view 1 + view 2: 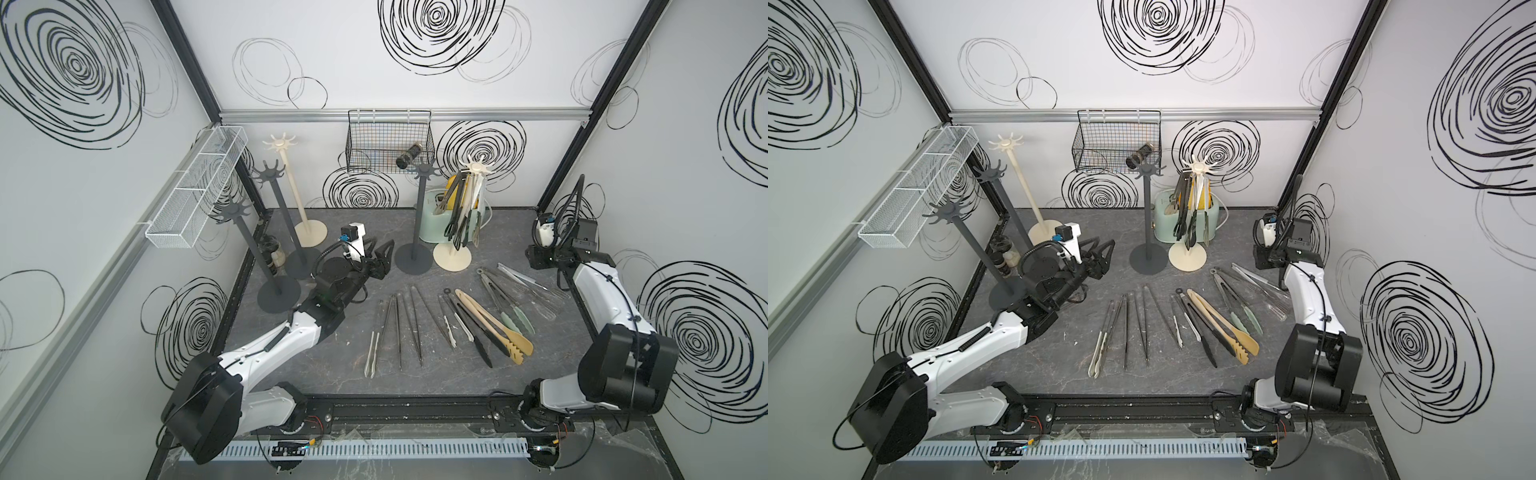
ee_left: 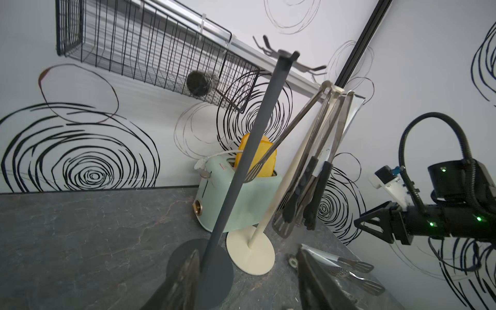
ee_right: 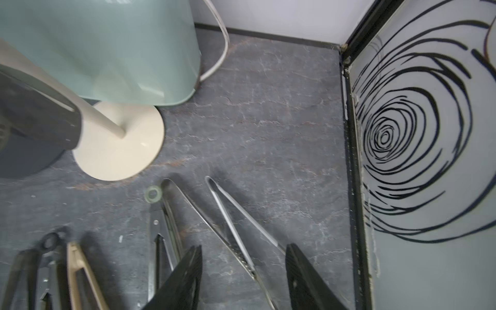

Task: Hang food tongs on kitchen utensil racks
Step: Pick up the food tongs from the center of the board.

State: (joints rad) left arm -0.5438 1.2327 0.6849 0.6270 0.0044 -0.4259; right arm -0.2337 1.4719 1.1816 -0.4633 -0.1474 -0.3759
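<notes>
Both jaws gape empty; slim black, steel and beige tongs lie fanned; perhaps five hang from cream rack.

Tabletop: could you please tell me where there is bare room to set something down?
Bare: the table strip between fanned tongs and front rail, and the back between empty cream rack and central dark rack. Crowded: right of centre.
</notes>
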